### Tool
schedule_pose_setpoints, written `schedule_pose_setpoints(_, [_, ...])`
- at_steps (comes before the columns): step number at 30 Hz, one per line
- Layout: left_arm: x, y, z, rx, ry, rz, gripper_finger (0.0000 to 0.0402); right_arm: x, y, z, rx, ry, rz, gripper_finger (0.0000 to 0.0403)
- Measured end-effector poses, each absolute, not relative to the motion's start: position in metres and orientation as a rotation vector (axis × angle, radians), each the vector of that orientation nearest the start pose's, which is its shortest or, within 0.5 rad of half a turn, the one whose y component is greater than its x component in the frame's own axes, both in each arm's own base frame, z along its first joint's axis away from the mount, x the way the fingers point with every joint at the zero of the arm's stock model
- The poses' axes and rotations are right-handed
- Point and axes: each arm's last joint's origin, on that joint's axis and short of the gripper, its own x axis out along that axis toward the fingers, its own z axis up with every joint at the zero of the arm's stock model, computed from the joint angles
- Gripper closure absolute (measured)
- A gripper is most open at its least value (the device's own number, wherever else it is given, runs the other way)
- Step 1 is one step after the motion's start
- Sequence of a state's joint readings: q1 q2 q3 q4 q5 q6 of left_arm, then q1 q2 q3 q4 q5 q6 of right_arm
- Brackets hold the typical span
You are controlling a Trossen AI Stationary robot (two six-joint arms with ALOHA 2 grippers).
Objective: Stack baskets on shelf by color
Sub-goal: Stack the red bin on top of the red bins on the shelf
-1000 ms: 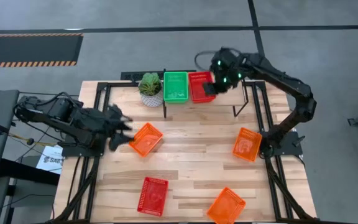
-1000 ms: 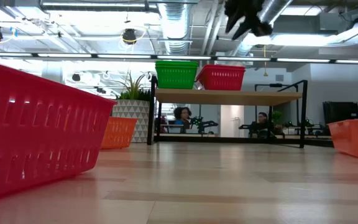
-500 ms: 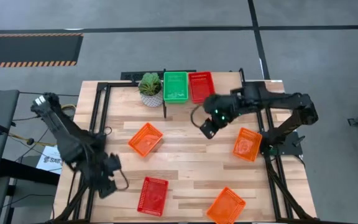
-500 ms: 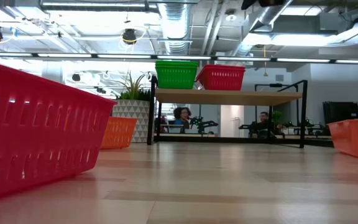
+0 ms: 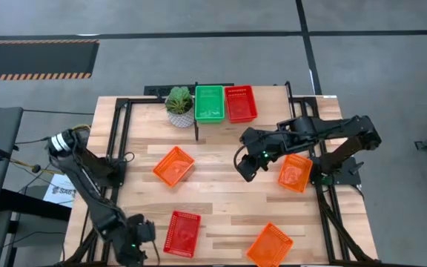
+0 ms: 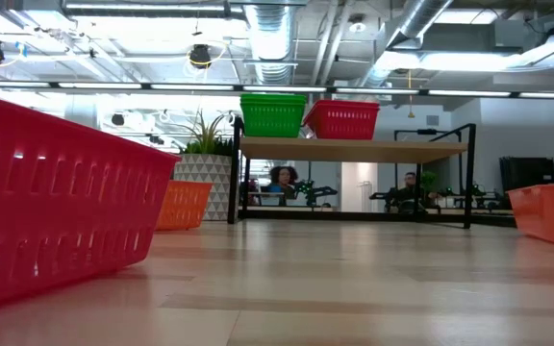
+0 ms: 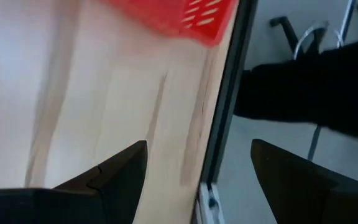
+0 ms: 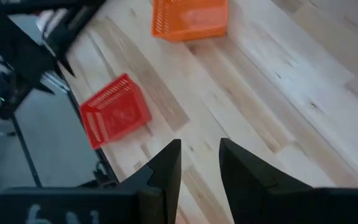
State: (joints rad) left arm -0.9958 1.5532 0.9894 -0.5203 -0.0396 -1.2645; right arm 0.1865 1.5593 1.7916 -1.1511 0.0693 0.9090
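Left hand (image 5: 136, 248) open beside red basket (image 5: 181, 232) at worktop (image 5: 221, 193) edge; careless grab could push it off. Right hand (image 5: 245, 165) slightly open, empty.

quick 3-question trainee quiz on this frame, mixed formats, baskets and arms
1. How many orange baskets lie on the tabletop?
2. True or false: the shelf holds a green basket beside a red basket.
3. Which gripper is beside the red basket on the table? A) left gripper B) right gripper

Key:
1. Three.
2. True.
3. A. Its fingers are open at the table's edge, holding nothing.
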Motion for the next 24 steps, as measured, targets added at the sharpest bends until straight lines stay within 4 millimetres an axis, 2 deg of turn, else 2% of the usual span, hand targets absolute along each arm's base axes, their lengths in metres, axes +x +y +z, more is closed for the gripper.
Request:
schedule_pose_setpoints(5, [0.185,-0.251,0.186,-0.385,1.293,-0.250,0.0128,0.296,0.055,0.406,0.726,0.875,-0.310,0.0274])
schedule_pose_setpoints(14, [0.246,-0.211,0.153,-0.172,1.251,-0.269,0.0128,0.295,0.059,0.406,0.747,0.880,-0.312,0.0274])
schedule_pose_setpoints(19, [0.295,-0.170,0.141,-0.210,1.124,-0.220,0.0128,0.292,0.070,0.406,0.732,0.895,-0.285,0.0274])
schedule_pose_setpoints(24, [0.345,-0.110,0.140,-0.379,0.902,-0.116,0.0128,0.284,0.081,0.402,0.750,0.926,-0.358,0.0274])
